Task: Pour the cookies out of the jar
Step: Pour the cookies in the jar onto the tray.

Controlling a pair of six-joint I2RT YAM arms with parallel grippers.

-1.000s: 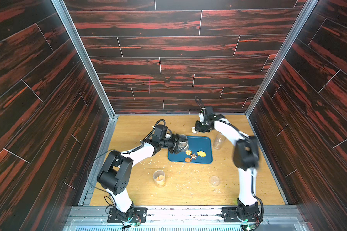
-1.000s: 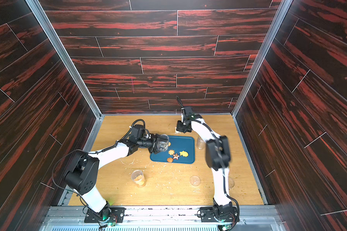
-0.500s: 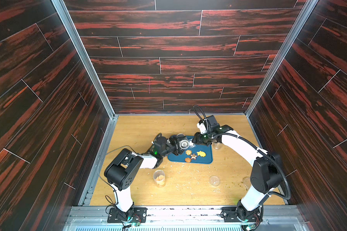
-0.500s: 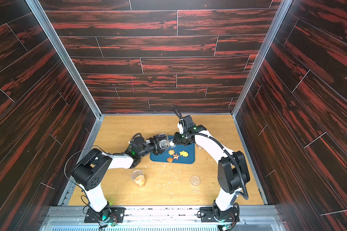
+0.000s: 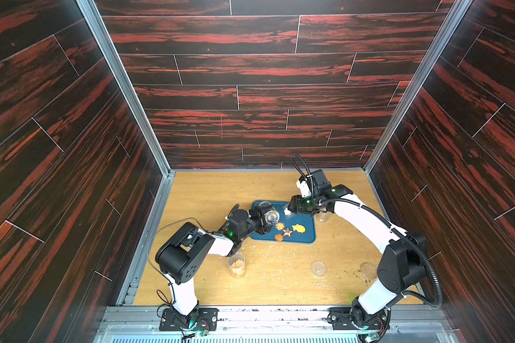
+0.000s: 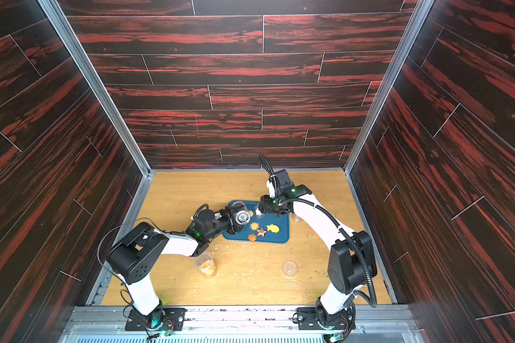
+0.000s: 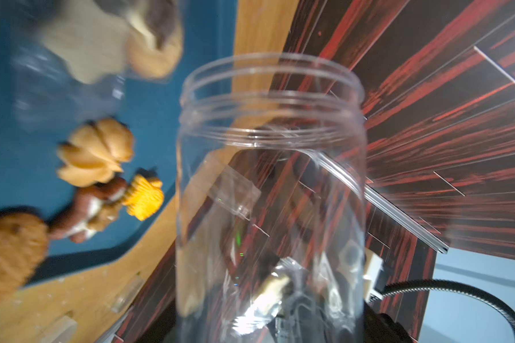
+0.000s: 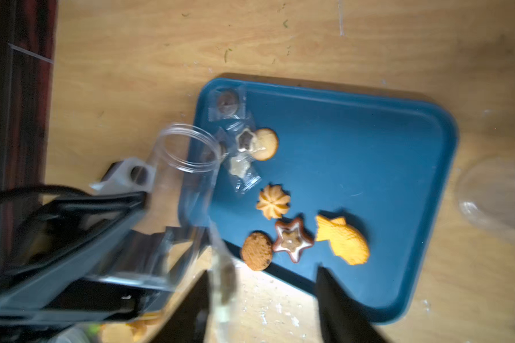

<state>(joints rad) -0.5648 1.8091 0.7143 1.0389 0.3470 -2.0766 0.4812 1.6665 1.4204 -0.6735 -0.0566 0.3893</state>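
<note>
A: On the tray (image 8: pixel 369 133), how do the cookies (image 8: pixel 293 239) lie?

B: Four bare ones cluster toward its near edge: a swirl, a star, a fish, a round one. A few wrapped ones (image 8: pixel 241 166) lie at its left end, just beside the jar (image 7: pixel 268 193) mouth.

A: And the jar?

B: Tipped roughly on its side over the tray's left end. The left gripper (image 5: pixel 263 221) is clamped round its body near the base. It looks almost empty; whether the wrapper (image 7: pixel 232 193) showing through its wall is inside or behind, I cannot tell.

A: How will these handle?

B: Cookies: light and brittle, I'd judge; crumbs (image 5: pixel 268 252) on the counter (image 5: pixel 280 282) off the tray's near edge say as much. Wrapped ones are slick and could hang in the neck. The jar seems thin, smooth plastic, so a firm hold low on the body, mouth free, suits it.

A: And the right gripper (image 8: pixel 262 271)?

B: Above the tray's far side, fingers (image 8: pixel 339 306) apart; a blurred wrapper (image 8: pixel 223 285) hangs by one finger, held or not I cannot say.
</note>
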